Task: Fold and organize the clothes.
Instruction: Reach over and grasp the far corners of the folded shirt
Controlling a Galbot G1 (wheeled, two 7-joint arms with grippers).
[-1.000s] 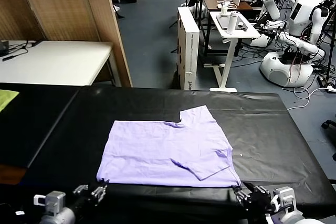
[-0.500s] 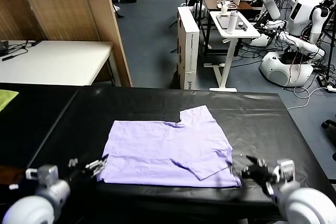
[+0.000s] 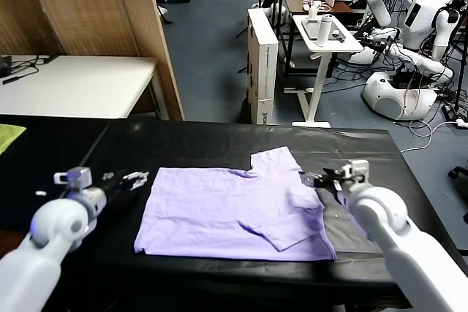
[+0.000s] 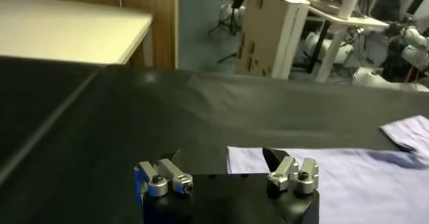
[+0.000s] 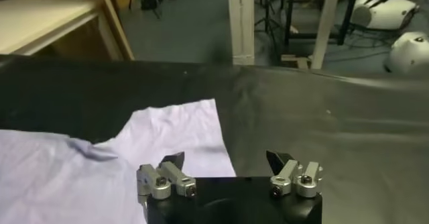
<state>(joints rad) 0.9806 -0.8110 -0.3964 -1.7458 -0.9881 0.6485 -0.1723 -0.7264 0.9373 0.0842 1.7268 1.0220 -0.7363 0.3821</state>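
One black table [image 3: 365,158]; cluttered robot lab

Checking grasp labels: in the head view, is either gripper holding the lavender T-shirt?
No. The T-shirt lies flat on the black table; left gripper and right gripper hover, jaws open.

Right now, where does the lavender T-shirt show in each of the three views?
Head view: the lavender T-shirt lies flat mid-table, between the two open grippers.
Left wrist view: only one edge of it shows, just beyond the left gripper, running off to the right.
Right wrist view: its sleeve and body spread ahead of the right gripper.
Shared landmark: the black table cover and the white cardboard box standing behind it.
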